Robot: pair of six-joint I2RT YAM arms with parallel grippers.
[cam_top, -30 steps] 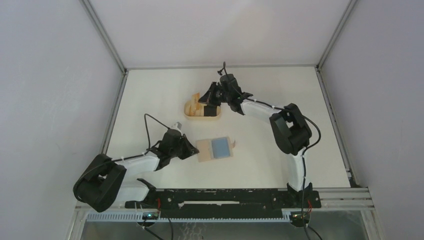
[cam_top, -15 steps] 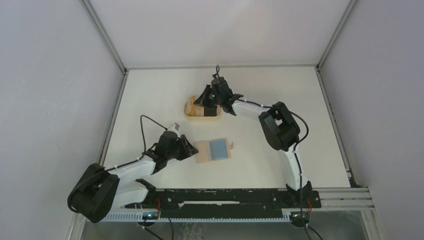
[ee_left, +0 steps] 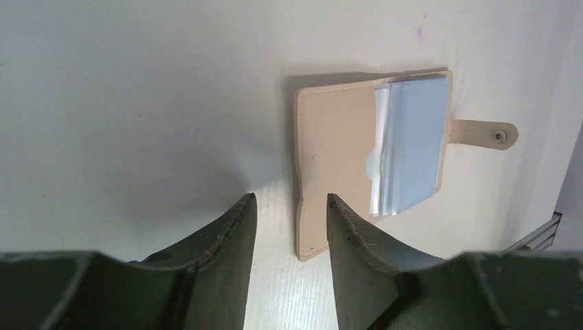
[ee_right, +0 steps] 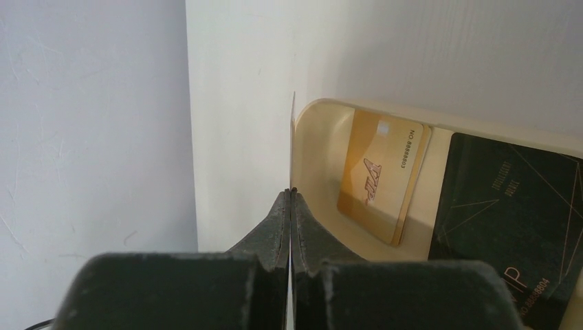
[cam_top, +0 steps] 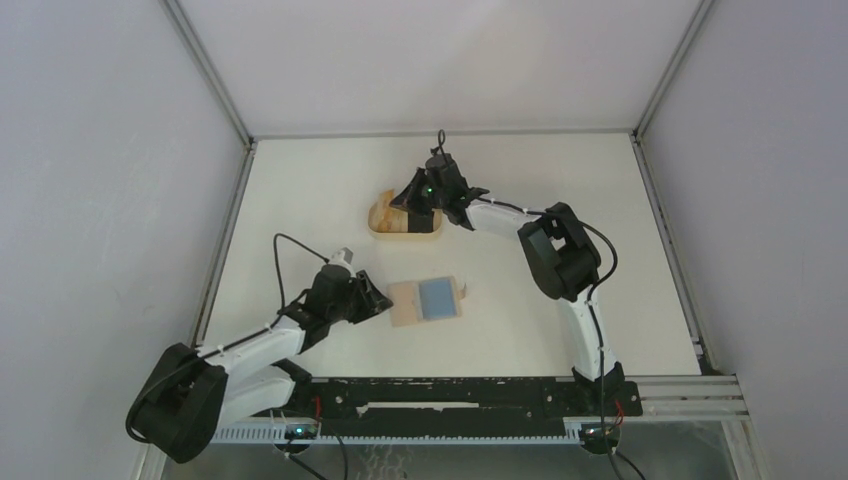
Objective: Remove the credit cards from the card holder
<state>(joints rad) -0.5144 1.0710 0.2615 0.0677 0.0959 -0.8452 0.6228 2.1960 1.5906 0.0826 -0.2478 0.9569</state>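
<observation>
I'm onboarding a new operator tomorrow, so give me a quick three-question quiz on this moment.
1. True or false: the card holder lies open on the table.
2. What lies in the tray? A) a gold card and a black card B) two red cards C) nothing
3. Fill in: the jaws of the left gripper stand ___, while those of the right gripper are shut on a thin card seen edge-on.
Key: 1 true; 2 A; 3 open.
</observation>
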